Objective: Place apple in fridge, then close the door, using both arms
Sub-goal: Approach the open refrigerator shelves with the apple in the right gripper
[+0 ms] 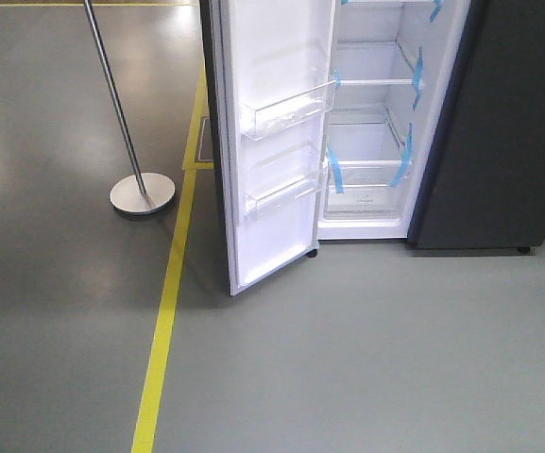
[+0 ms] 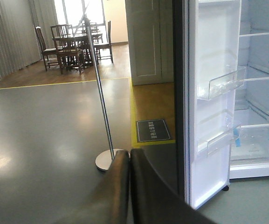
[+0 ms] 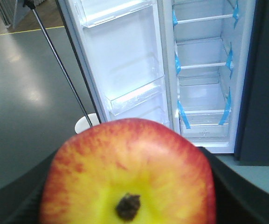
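The red and yellow apple (image 3: 127, 175) fills the lower half of the right wrist view, held between my right gripper's dark fingers (image 3: 230, 186); its dark stem end faces the camera. Ahead stands the fridge (image 1: 371, 113), open, showing a white interior with shelves and blue tape strips. Its door (image 1: 272, 142) is swung wide to the left, with clear bins on its white inside. My left gripper (image 2: 128, 161) is shut with nothing in it, its dark fingers pressed together, left of the door's edge. Neither arm shows in the front view.
A metal pole on a round base (image 1: 143, 193) stands left of the door. A yellow floor line (image 1: 163, 321) runs past the door's foot. A dark cabinet side (image 1: 508, 132) flanks the fridge on the right. Chairs and a table (image 2: 71, 44) are far back.
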Tool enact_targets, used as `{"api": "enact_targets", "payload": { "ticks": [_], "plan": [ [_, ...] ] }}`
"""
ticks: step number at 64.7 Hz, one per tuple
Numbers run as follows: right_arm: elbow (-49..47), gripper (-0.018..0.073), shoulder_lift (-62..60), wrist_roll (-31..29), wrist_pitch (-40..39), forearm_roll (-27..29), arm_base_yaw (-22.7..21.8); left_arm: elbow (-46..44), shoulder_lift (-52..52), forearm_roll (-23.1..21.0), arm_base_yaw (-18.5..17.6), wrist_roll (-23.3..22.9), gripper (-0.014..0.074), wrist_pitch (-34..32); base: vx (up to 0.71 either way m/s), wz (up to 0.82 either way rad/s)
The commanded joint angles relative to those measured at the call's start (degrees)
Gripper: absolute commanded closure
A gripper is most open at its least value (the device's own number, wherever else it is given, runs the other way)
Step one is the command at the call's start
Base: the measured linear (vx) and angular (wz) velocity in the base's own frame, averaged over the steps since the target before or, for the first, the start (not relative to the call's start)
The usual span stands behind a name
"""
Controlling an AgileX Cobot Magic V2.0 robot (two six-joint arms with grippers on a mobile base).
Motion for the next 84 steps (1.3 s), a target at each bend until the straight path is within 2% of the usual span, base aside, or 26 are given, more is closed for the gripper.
{"api": "enact_targets", "payload": {
  "ticks": [1,84],
  "plan": [
    [-2.03,0.0500,-1.17,-0.44,-4.78,0.50,-0.22,-0.95,-0.84,-0.51,-0.18,-0.16,0.0603,-4.28,0.08,-0.01],
    [-2.03,0.0500,-1.17,-0.44,-4.78,0.50,-0.22,-0.95,-0.84,-0.51,-0.18,-0.16,0.0603,-4.28,0.05,-0.02]
  ]
}}
